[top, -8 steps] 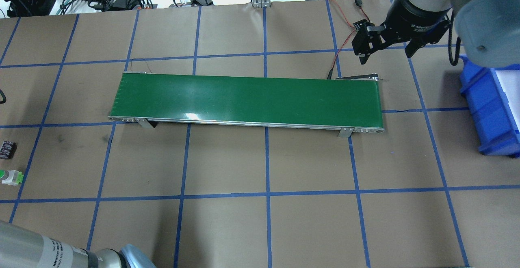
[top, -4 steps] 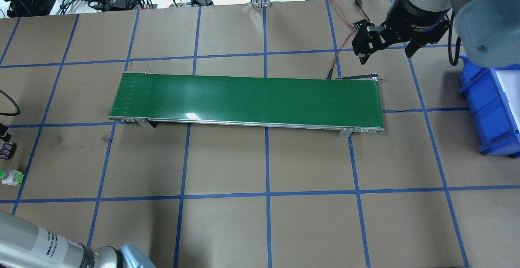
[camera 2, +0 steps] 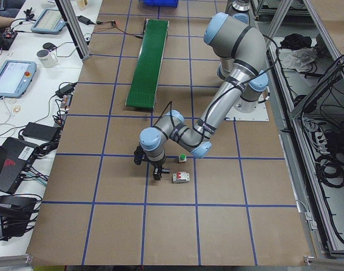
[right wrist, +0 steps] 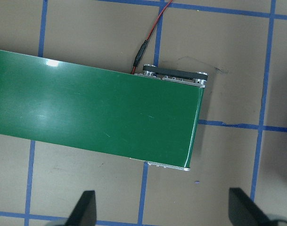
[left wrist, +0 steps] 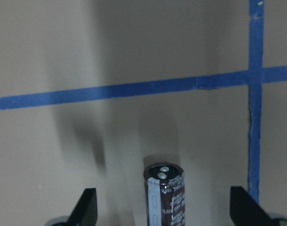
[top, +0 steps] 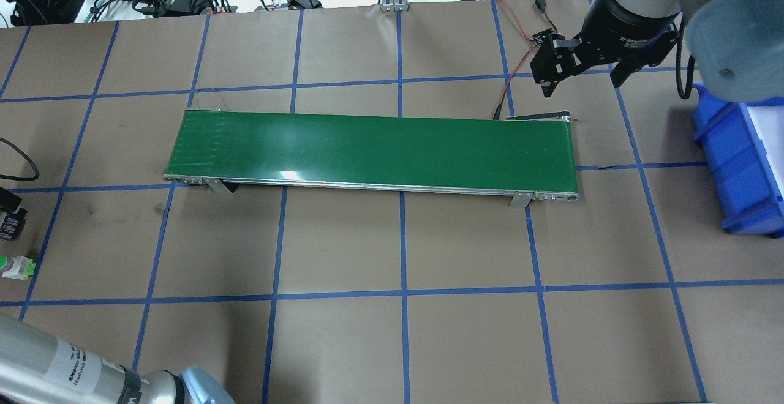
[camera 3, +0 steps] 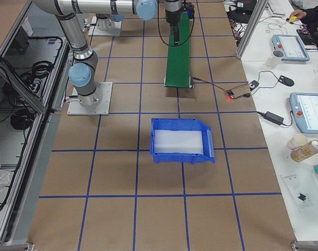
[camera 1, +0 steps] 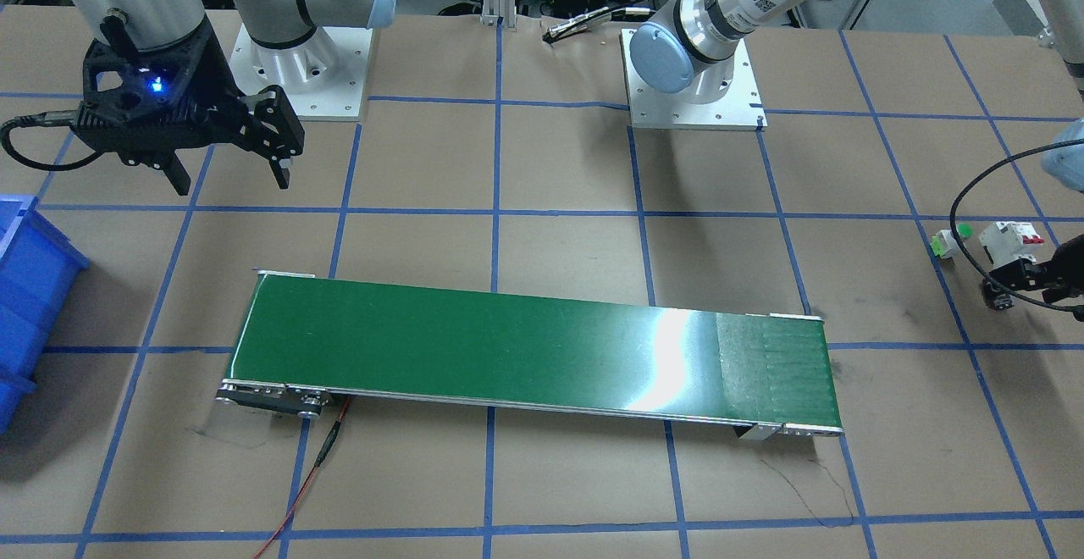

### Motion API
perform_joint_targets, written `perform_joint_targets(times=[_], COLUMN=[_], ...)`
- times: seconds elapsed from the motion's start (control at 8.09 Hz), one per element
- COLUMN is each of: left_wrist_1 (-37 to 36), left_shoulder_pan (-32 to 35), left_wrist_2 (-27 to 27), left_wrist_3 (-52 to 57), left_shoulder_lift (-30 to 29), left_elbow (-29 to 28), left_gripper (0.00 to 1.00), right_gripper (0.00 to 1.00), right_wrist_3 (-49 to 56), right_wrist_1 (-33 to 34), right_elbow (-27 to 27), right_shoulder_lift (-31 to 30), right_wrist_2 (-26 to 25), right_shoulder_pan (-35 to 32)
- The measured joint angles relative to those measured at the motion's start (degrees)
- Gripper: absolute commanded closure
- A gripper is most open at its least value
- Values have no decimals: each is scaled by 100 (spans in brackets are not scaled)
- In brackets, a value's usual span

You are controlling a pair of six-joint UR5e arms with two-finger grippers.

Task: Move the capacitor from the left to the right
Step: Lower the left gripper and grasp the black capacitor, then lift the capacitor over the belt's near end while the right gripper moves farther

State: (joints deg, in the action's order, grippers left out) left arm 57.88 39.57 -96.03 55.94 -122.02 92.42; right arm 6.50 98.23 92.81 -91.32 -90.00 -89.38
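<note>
The capacitor [left wrist: 165,195] is a dark brown cylinder with a pale stripe. It lies on its side on the brown table near a blue tape cross. My left gripper [left wrist: 164,209] is open, one finger on each side of the capacitor with clear gaps. At the left edge of the overhead view, the capacitor [top: 8,225] sits under the gripper, and it shows at the far right of the front view [camera 1: 999,296]. My right gripper [top: 582,81] is open and empty above the far right end of the green conveyor belt [top: 373,150].
A green-capped push button [camera 1: 947,241] and a white breaker with red marks [camera 1: 1008,237] lie just beside the capacitor. A blue bin [top: 735,165] stands at the right end of the table. A red wire [right wrist: 150,35] runs from the conveyor's right end.
My left gripper has come into view at the overhead view's left edge, down around the capacitor, with its cable trailing. The right arm has barely moved.
</note>
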Motion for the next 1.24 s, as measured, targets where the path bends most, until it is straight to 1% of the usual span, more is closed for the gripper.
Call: perform_joint_targets(times=[0.12,0.25,0.37,0.62,0.74,0.99,1.11,1.24], left_wrist_1=[2,2,-1,-4,-4,8,12,22], left_shoulder_pan=[-1,-6,-30,-64,-68,-72,-72,-72], left_wrist_2=[-6,-9,-7,-5,-8,-20,-34,-49], left_wrist_3=[3,5,8,9,5,-1,5,6], left_shoulder_lift=[-15,-49,-79,-110,-118,-170,-181,-172], left_elbow=[28,44,47,57,58,60,55,52], left_gripper=[0,10,15,30,49,97,100,100], right_gripper=[0,0,0,0,0,0,0,0], right_wrist_3=[0,-4,-7,-15,-13,-9,-9,-9], right_wrist_1=[-5,-8,-14,-21,-19,-21,-26,-32], right_elbow=[0,0,0,0,0,0,0,0], right_shoulder_lift=[0,4,3,1,3,5,4,5], right_wrist_2=[0,3,3,0,0,-3,-5,-7], right_shoulder_pan=[0,0,0,0,0,3,7,8])
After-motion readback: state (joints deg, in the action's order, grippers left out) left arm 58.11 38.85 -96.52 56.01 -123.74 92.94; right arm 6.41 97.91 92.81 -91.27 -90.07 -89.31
